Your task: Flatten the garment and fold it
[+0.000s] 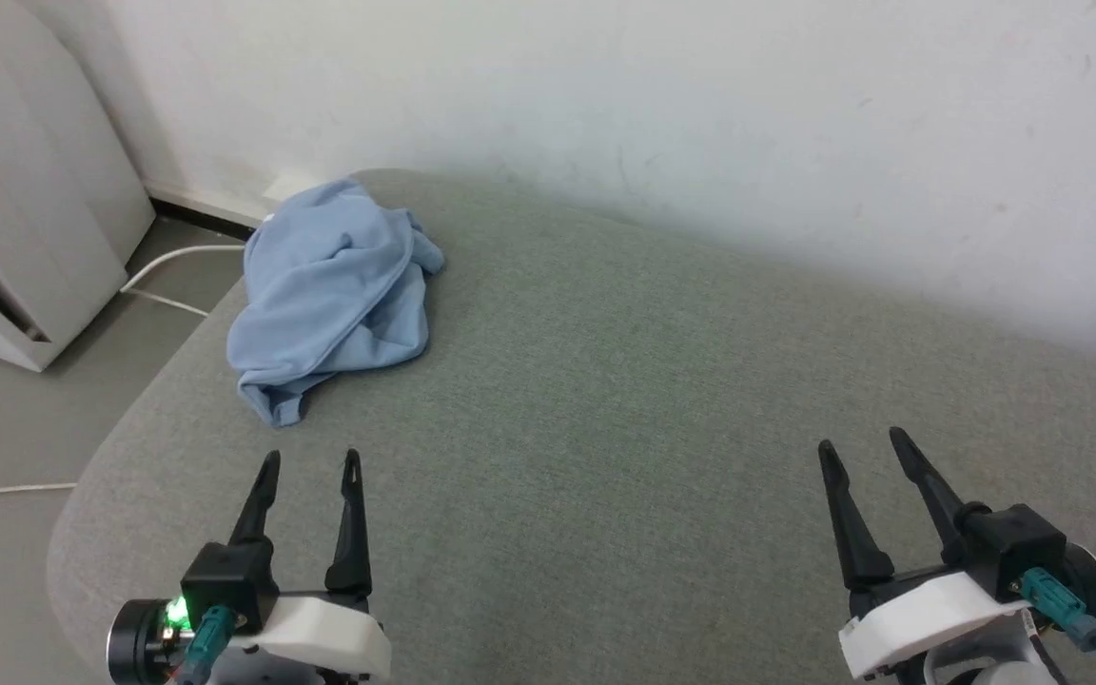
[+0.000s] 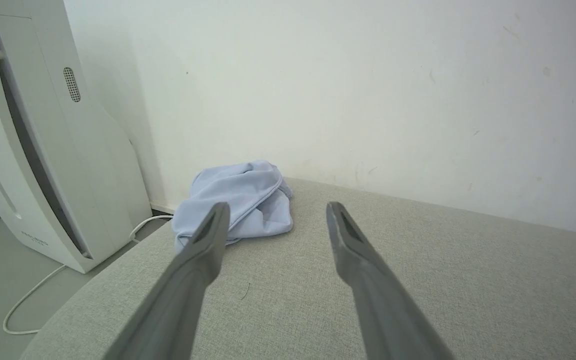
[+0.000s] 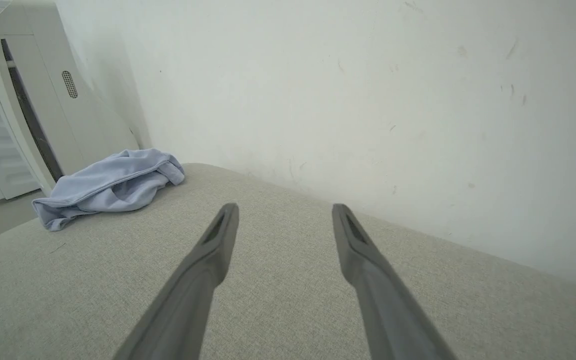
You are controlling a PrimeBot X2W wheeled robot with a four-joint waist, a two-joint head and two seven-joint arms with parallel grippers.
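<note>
A white appliance (image 1: 25, 238) is seen on the floor at the far left, with a pale cable (image 1: 167, 276) trailing beside it. Next comes the garment (image 1: 329, 295), a light blue heap crumpled at the far left corner of the grey upholstered surface (image 1: 605, 400), close to the wall (image 1: 700, 114) and to the left edge. Neither collar nor sleeves can be told apart in the folds.

The left claw (image 1: 311, 457) is held at the near edge, spread wide and empty, pointing toward the heap but apart from it. The right claw (image 1: 860, 440) is held well apart to the right, equally wide and empty, over bare fabric.

The first reach is judged not yet begun. It would best be made at a loose outer edge of the heap, not its bunched middle, and the cloth drawn toward the middle of the surface, so that room is left for spreading and nothing is dragged off the left edge.
</note>
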